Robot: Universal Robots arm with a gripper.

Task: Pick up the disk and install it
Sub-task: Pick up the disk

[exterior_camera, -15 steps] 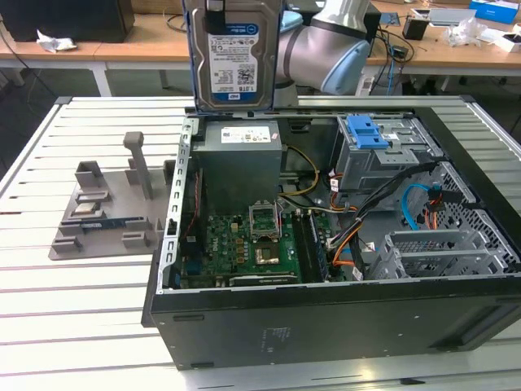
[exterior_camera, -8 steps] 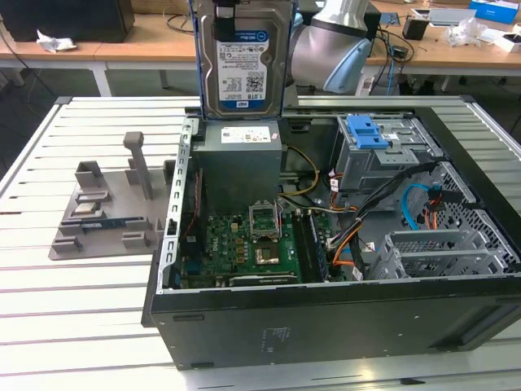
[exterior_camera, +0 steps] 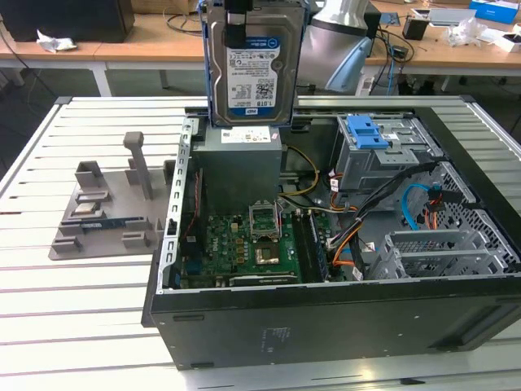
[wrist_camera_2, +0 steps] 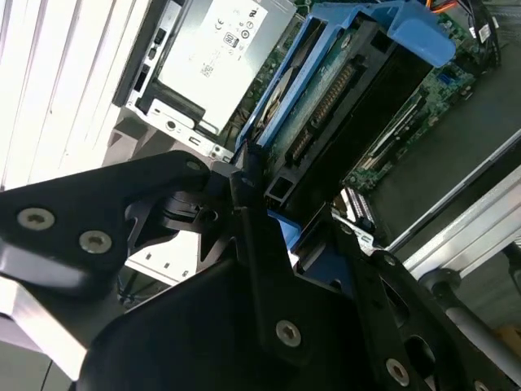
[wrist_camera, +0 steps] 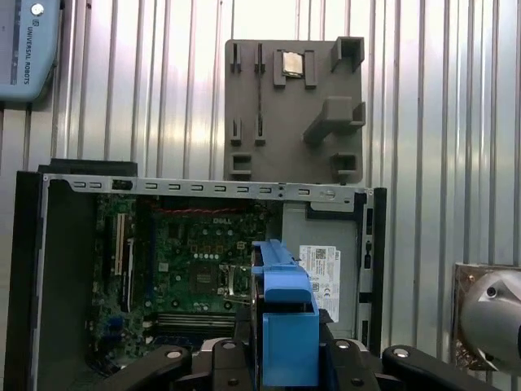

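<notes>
Black fingers (wrist_camera_2: pixel 252 244) of the gripper (wrist_camera_2: pixel 273 195) are closest in the second wrist view. They are clamped on the disk (exterior_camera: pixel 248 69), gripping it at its blue carrier (wrist_camera: pixel 285 326). The arm (exterior_camera: pixel 342 37) is above the open computer case (exterior_camera: pixel 326 326) with the wrist turned down, so the first wrist view looks straight down on the motherboard (wrist_camera: pixel 195 261) and on the slatted bench (wrist_camera: pixel 423 122).

In the exterior view the disk hangs in the air over the grey power-supply box (exterior_camera: pixel 240 159), at the far side of the case. It stands upright: its long axis is vertical, and the labelled face is turned toward the exterior camera. A drive cage with a blue latch (exterior_camera: pixel 366 130) sits in the case, toward the exterior view's right of the disk. A grey fixture plate (exterior_camera: pixel 106 212) lies on the bench beside the case.
</notes>
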